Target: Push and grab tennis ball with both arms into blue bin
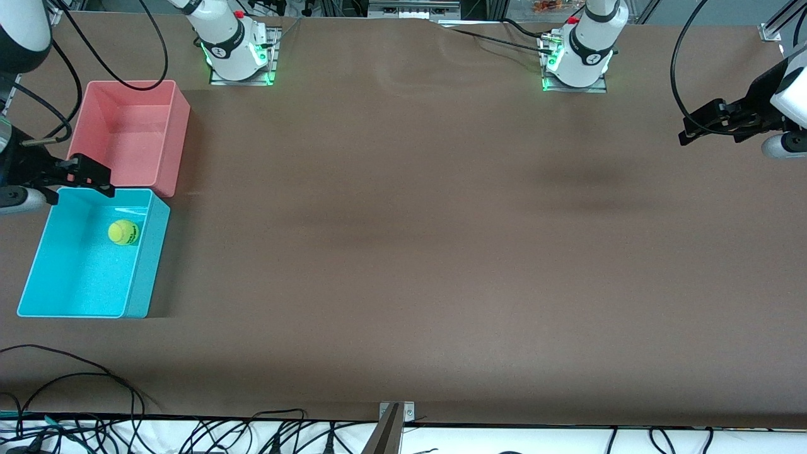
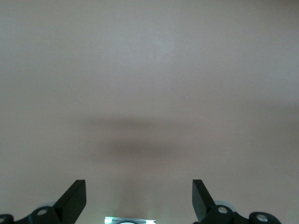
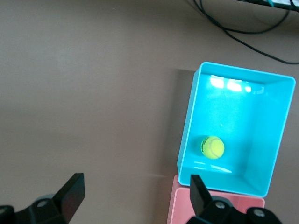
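The tennis ball (image 1: 123,232) lies inside the blue bin (image 1: 149,265), near the bin's end nearest the pink bin. It also shows in the right wrist view (image 3: 212,147), resting on the floor of the blue bin (image 3: 276,140). My right gripper (image 1: 93,175) is open and empty, up in the air over the seam between the two bins; its jaws (image 3: 135,193) stand wide apart. My left gripper (image 1: 693,123) is open and empty, up over bare table at the left arm's end; its wrist view (image 2: 139,196) shows tabletop and, at the bottom edge, part of a green-lit arm base.
A pink-red bin (image 1: 171,145) stands against the blue bin, farther from the front camera, and shows in the right wrist view (image 3: 180,207). My two arms with green-lit bases (image 1: 239,63) (image 1: 577,69) stand along the back edge. Cables (image 1: 75,378) lie at the front edge.
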Tool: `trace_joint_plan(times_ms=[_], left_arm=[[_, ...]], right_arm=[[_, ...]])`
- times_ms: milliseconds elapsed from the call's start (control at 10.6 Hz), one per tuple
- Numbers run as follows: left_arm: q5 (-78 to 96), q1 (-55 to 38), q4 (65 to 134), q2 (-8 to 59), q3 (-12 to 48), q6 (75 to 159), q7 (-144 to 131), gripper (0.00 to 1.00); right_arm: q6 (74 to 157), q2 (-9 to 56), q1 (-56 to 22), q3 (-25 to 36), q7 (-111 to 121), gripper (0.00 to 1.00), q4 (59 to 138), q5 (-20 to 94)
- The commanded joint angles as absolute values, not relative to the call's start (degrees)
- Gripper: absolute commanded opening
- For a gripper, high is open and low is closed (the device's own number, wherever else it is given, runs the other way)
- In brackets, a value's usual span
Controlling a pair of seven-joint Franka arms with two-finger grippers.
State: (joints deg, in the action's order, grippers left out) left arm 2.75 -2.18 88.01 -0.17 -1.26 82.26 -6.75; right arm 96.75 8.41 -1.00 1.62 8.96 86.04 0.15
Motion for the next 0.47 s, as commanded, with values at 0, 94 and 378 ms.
trace_joint_plan(times_ms=[0, 94, 378], left_arm=[[2.55, -1.93, 86.22, 0.53, -0.97, 81.12, -6.33, 1.00], [2.55, -1.85, 86.31, 0.53, -0.97, 81.04, -6.33, 1.00], [2.55, -1.85, 86.31, 0.53, -0.97, 81.04, -6.33, 1.00]], right_arm=[[95.27, 6.16, 2.20, 0.00, 7.03, 1.00, 87.18, -0.09], [95.97, 5.37, 2.20, 0.09, 6.42, 1.00, 88.41, -0.09], [95.89, 5.01, 2.29, 0.09, 4.22, 1.00, 88.77, -0.09]])
